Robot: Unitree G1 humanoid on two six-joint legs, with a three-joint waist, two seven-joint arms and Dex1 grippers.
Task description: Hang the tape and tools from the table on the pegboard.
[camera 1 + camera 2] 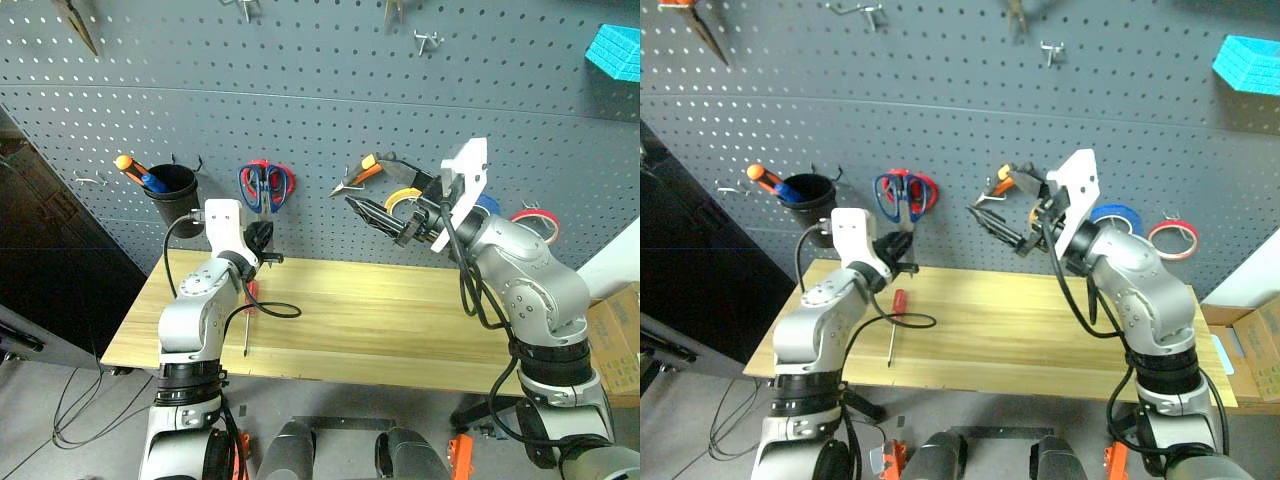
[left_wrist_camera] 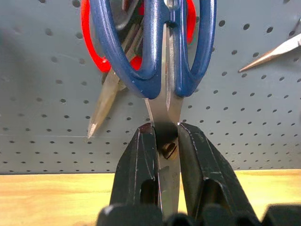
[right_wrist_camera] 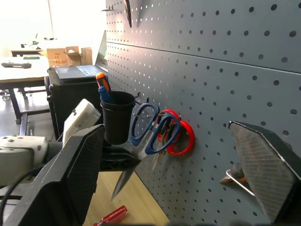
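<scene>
your left arm reaches forward, elbow bent low, its left gripper (image 1: 262,243) held about level and pointing ahead. the two black fingers (image 2: 137,169) are clamped tight on the blades of the blue-handled scissors (image 2: 155,42), handles away from the wrist. your right arm is raised higher, forearm angled up and toward your left. the right gripper (image 1: 385,215) hangs in the air with its fingers (image 3: 263,165) spread wide apart, nothing between them.

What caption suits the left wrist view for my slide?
Left end effector shut on dark-blue-handled scissors, lifted to the dark grey perforated pegboard beside red-handled scissors.
</scene>
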